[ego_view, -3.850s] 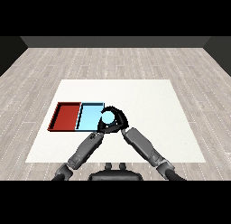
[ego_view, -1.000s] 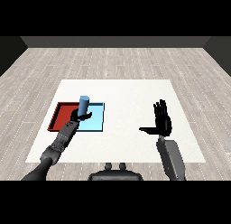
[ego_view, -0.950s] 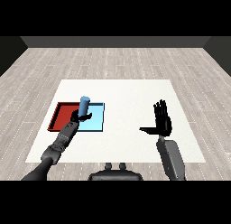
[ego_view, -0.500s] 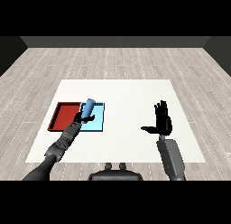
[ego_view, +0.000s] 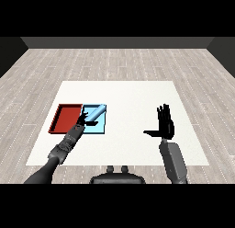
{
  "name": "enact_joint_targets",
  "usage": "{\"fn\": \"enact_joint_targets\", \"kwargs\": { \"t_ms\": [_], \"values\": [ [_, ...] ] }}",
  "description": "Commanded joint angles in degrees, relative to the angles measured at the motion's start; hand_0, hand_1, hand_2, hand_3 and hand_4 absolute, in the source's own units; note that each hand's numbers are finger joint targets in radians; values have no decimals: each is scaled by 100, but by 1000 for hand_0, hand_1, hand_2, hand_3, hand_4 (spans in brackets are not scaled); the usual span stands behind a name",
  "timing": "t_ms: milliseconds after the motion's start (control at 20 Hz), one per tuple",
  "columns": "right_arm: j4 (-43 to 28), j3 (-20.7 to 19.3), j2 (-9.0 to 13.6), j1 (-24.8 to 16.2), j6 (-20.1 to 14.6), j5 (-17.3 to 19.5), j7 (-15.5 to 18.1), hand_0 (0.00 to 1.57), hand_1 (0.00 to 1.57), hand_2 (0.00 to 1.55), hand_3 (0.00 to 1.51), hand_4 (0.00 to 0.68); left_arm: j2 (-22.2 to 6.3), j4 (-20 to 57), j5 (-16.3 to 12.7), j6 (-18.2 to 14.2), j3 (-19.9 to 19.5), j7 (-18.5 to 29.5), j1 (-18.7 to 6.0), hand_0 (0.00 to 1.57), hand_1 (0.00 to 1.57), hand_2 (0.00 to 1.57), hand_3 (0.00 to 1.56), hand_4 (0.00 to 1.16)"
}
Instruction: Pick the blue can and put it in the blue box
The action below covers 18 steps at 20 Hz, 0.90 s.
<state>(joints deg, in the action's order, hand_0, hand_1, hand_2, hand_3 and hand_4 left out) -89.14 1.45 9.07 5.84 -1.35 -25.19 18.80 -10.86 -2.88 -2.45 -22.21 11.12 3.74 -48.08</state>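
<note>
Two trays lie side by side at centre-left of the frame, on the white table (ego_view: 133, 98): red tray (ego_view: 66, 118) on the left, light blue tray (ego_view: 99, 126) touching it on the right.

Blue can (ego_view: 95, 113): over the light blue tray, tilted hard, top end pointing to upper right of frame, lower end at the left hand. Cannot tell whether can rests on the tray floor or is clear of it.

Left hand (ego_view: 83, 120): comes in from lower left of frame, forearm running diagonally up to the near-left part of the blue tray. Fingers sit at the can's lower end. Too small and dark to tell whether they are curled round the can or apart from it; grip status not confirmed.

Right hand (ego_view: 165, 126): right of centre, well apart from both trays and the can. Held upright above the table, palm side toward frame left, fingers straight and spread upward, thumb stuck out to the left. Holds nothing. Grey forearm drops from it to the lower right of frame.

Table sits on a grey plank floor (ego_view: 119, 66), visible across the upper part of frame.
</note>
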Motion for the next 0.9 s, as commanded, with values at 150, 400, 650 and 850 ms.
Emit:
{"fn": "enact_joint_targets", "kwargs": {
  "t_ms": [150,400,650,850],
  "values": [
    [88,-75,-76,23,142,-114,73,0,0,0,0,0,-202,-380,-408,-1232,-530,849,409,0,0,0,0,0],
    [-388,46,-29,-70,0,-63,-232,0,0,0,0,0,11,-1653,-762,-1612,-945,2467,494,0,0,0,0,0],
    [-208,114,62,-101,75,91,-228,0,0,0,0,0,335,-2962,-905,-521,-836,3711,1135,0,0,0,0,0],
    [-185,-70,240,-135,214,4,-219,0,0,0,0,0,348,-4161,-1057,105,-626,4120,2130,0,0,0,0,0]
  ]
}}
